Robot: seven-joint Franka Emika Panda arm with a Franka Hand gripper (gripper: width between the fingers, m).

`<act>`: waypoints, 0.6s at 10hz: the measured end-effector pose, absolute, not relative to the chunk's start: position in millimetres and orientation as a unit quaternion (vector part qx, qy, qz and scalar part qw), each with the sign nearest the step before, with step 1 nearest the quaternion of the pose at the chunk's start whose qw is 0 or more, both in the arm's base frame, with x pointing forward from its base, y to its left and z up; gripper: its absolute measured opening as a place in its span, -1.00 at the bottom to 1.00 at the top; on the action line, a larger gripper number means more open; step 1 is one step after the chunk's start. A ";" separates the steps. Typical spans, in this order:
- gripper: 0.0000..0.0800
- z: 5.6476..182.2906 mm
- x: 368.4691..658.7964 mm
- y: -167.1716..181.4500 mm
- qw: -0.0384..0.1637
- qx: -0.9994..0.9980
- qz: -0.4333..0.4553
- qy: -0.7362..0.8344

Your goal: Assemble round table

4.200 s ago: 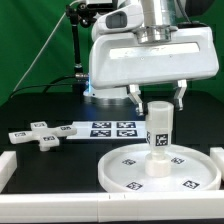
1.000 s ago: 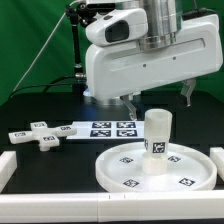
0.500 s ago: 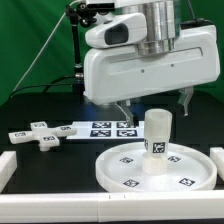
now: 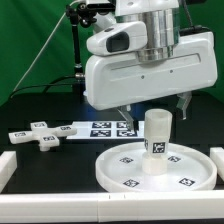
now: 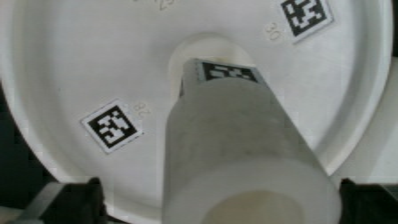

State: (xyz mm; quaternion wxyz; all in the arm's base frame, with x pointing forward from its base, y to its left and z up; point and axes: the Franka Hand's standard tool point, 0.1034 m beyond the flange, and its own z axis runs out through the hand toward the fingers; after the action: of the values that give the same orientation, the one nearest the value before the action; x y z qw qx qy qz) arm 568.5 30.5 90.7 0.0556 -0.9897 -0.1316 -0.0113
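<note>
The large round disc [image 4: 160, 172] lies flat on the table, tags up. The short cylinder leg [image 4: 157, 140] stands upright on its central hub. My gripper [image 4: 156, 104] hovers just above the leg's top, open and empty, one finger on each side. The cross-shaped foot [image 4: 38, 134] lies at the exterior view's left. In the wrist view I look down the leg [image 5: 240, 150] onto the disc [image 5: 89, 70]. My gripper [image 5: 217, 205] straddles the leg, with dark fingertips [image 5: 71, 200] well apart from it.
The marker board [image 4: 110, 128] lies behind the disc, between it and the foot. White rails run along the front [image 4: 90, 207], the left edge [image 4: 5, 168] and the right [image 4: 217, 155]. A green backdrop hangs behind the arm.
My fingers, earlier close beside the leg's top, have spread apart and let it go. The hand has since shifted slightly; the leg stays upright on the disc.
</note>
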 end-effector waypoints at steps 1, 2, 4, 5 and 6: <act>0.62 90.7 568.3 31.2 0.056 -0.989 -0.011 -0.136; 0.29 89.8 567.9 30.1 0.056 -0.989 -0.010 -0.139; 0.02 89.9 568.1 30.8 0.056 -0.990 -0.010 -0.127; 0.02 89.9 568.1 30.8 0.056 -0.990 -0.010 -0.128; 0.02 89.9 568.1 30.9 0.056 -0.991 -0.010 -0.124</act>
State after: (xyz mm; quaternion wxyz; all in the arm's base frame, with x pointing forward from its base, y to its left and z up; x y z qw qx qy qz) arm 568.1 30.9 89.9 0.0561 -0.9906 -0.1244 -0.0098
